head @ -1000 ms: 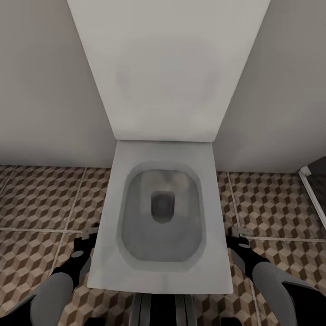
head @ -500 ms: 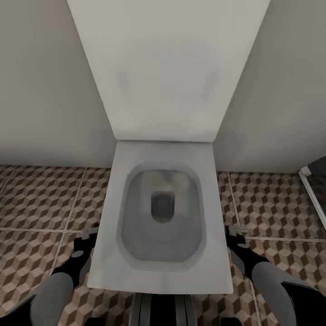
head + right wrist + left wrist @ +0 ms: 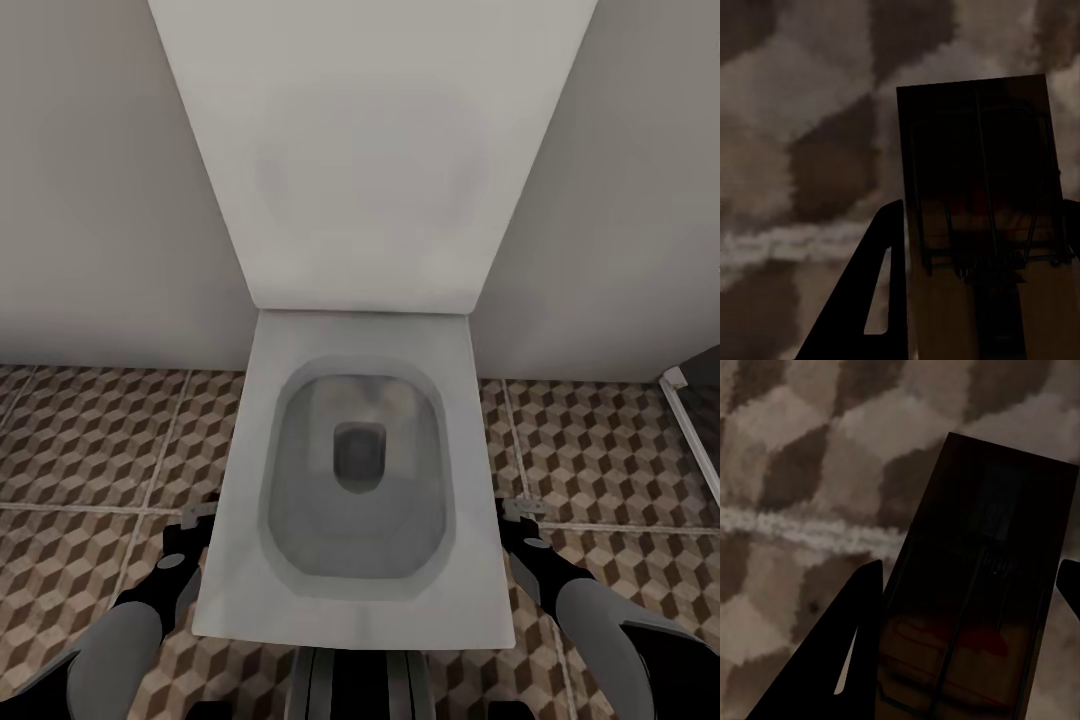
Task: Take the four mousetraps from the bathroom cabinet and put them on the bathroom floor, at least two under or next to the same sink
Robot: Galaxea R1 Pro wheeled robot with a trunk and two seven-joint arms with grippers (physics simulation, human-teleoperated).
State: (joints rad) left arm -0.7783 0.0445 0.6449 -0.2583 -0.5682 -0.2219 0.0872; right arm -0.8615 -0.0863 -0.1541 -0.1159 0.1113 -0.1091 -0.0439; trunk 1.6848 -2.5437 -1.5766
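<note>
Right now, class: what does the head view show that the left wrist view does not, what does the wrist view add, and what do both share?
Head view alone: the white toilet against the wall, with the left gripper and the right gripper low on either side of it. Left wrist view alone: a mousetrap close up between the gripper's dark fingers. Both share the cube-patterned bathroom floor.

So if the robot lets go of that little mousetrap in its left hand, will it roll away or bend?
Probably neither. The mousetrap looks like a flat, stiff wooden slab, so it should land flat on the bathroom floor, not roll. It seems light, held between the left gripper fingers. Its thin wire parts might snap or bend.
</note>
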